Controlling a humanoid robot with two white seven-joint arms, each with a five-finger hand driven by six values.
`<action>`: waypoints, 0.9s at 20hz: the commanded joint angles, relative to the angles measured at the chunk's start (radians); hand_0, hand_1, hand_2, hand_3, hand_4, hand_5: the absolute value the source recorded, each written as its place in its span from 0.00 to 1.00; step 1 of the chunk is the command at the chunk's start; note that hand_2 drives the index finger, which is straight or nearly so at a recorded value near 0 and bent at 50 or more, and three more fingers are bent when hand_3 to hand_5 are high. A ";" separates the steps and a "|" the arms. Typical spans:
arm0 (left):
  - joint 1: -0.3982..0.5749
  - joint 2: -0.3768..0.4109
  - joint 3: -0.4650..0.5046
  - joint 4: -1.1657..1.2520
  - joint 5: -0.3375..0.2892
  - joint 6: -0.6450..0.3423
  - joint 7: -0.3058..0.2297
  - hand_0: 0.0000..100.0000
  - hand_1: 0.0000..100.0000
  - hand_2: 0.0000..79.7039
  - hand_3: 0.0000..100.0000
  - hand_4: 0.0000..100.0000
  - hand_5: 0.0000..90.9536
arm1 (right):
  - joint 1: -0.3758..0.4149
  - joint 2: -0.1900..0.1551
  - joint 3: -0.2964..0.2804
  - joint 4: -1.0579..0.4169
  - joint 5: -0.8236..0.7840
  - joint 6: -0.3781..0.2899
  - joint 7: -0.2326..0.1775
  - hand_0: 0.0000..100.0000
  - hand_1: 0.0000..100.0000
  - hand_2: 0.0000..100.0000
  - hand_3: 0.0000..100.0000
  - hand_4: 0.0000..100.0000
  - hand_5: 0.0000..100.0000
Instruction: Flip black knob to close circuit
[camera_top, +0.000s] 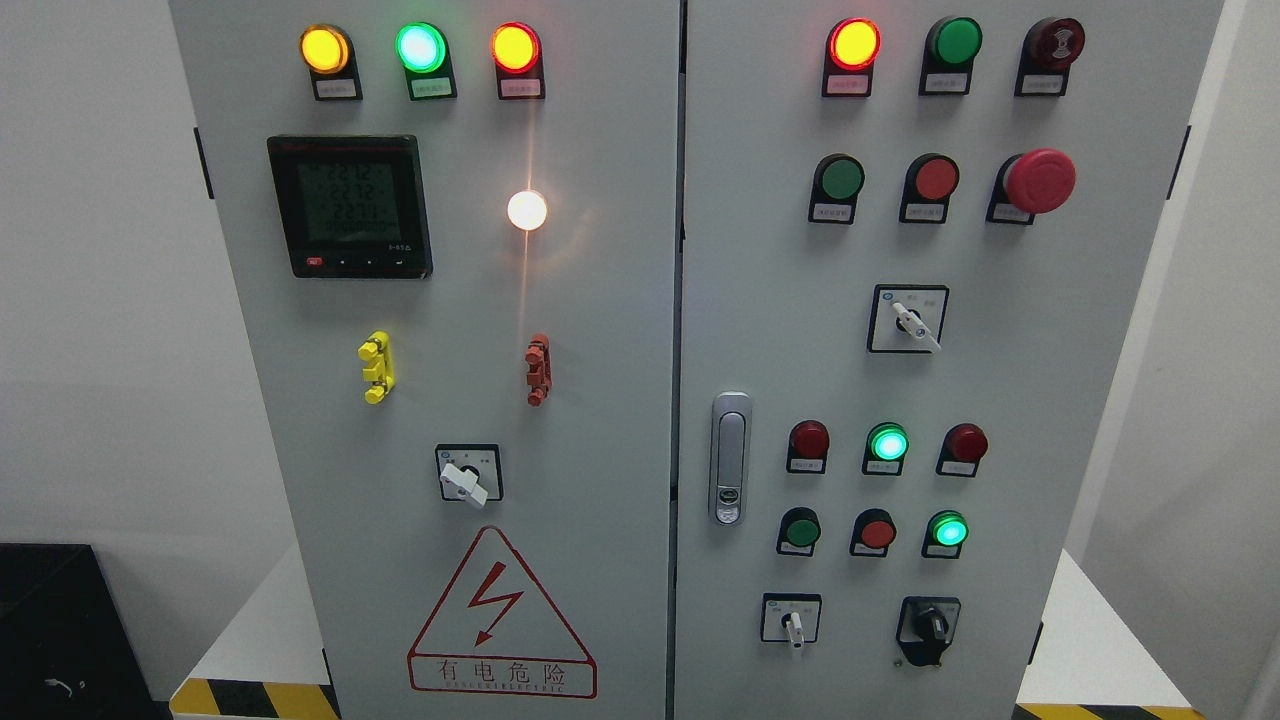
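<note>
Hands absent from head view, so finger state unknown. Black knob sits untouched, lower right on right cabinet door, beside white-handled selector switch. Step: approach pending. Next: reach, pinch, rotate.

Grey metal two-door electrical cabinet fills the frame, no robot hand in sight. Small black rotary knob at lower right of right door, on a black plate. Just left of it, white-handled selector switch in a white square. Above them, rows of round buttons; two glow green. Large red mushroom emergency button upper right. Left door: black digital meter, red triangular shock-warning label.
</note>
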 joint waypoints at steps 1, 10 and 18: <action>0.000 0.000 -0.001 -0.001 0.000 -0.001 -0.001 0.12 0.56 0.00 0.00 0.00 0.00 | 0.000 0.000 0.002 0.004 -0.026 0.000 0.003 0.00 0.04 0.00 0.00 0.00 0.00; 0.000 0.000 0.000 0.001 0.000 -0.001 -0.001 0.12 0.56 0.00 0.00 0.00 0.00 | -0.012 0.003 0.008 -0.007 -0.005 0.003 0.027 0.00 0.05 0.00 0.00 0.00 0.00; 0.000 0.000 0.000 -0.001 0.000 -0.001 -0.001 0.12 0.56 0.00 0.00 0.00 0.00 | -0.046 0.025 0.011 -0.166 0.095 0.089 0.029 0.00 0.04 0.06 0.06 0.00 0.00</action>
